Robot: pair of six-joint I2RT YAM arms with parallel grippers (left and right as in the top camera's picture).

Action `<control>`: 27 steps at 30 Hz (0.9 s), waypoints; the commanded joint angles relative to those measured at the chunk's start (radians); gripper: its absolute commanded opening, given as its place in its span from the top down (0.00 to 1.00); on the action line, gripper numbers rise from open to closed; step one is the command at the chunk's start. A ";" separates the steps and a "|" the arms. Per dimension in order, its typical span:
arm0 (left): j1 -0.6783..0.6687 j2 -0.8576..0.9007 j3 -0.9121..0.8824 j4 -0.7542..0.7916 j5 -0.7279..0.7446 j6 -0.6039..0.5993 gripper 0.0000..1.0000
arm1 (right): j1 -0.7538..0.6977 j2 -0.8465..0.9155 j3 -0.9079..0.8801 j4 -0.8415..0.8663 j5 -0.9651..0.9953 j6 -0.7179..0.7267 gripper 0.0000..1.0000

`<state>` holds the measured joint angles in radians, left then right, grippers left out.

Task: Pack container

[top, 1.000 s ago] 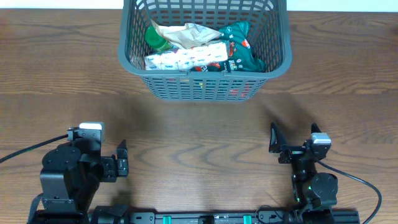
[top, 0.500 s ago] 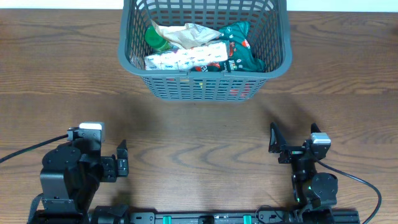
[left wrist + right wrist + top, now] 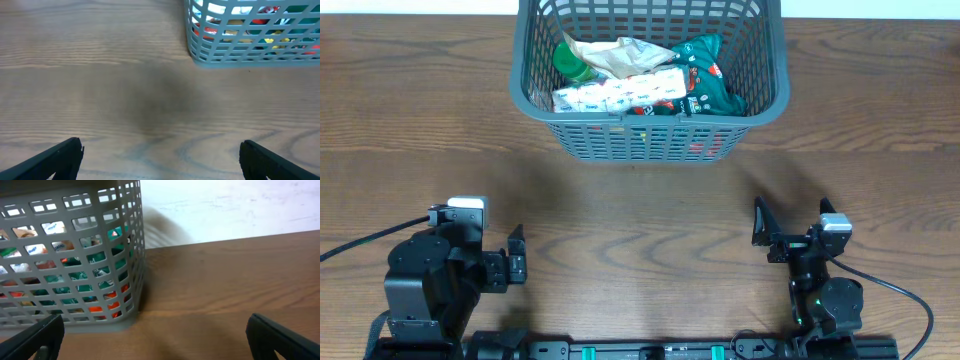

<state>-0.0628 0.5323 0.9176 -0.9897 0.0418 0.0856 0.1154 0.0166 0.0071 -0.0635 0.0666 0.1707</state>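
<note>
The container (image 3: 640, 142), a large dark grey slotted basket, stands at the far middle of the wooden table. It holds a green-capped bottle (image 3: 568, 62), a crumpled beige packet (image 3: 625, 52), a white printed box (image 3: 620, 95) and a dark green patterned pouch (image 3: 708, 82). My left gripper (image 3: 160, 162) is open and empty high over bare wood at the near left, well short of the basket (image 3: 250, 50). My right gripper (image 3: 155, 342) is open and empty at the near right, with the basket's corner (image 3: 127, 280) ahead to its left.
Both arm bases sit at the table's near edge, the left arm (image 3: 430, 280) and the right arm (image 3: 820, 290). A pale wall or surface (image 3: 225, 205) lies beyond the table's far edge. Bare wood lies between the grippers and the basket.
</note>
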 commanded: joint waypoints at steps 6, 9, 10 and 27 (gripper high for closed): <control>-0.009 -0.236 -0.035 -0.034 0.091 0.010 0.01 | -0.007 -0.005 -0.002 -0.005 -0.003 -0.019 0.01; -0.009 -0.360 -0.114 0.030 0.096 0.016 0.01 | -0.007 -0.005 -0.002 -0.005 -0.003 -0.019 0.01; -0.008 -0.395 -0.154 0.074 0.089 0.018 0.01 | -0.007 -0.005 -0.002 -0.005 -0.003 -0.019 0.01; -0.009 -0.525 -0.852 1.094 -0.033 0.018 0.02 | -0.007 -0.005 -0.002 -0.005 -0.003 -0.019 0.01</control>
<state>-0.0677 0.0364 0.1181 0.0639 0.0620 0.0864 0.1154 0.0170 0.0071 -0.0635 0.0662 0.1703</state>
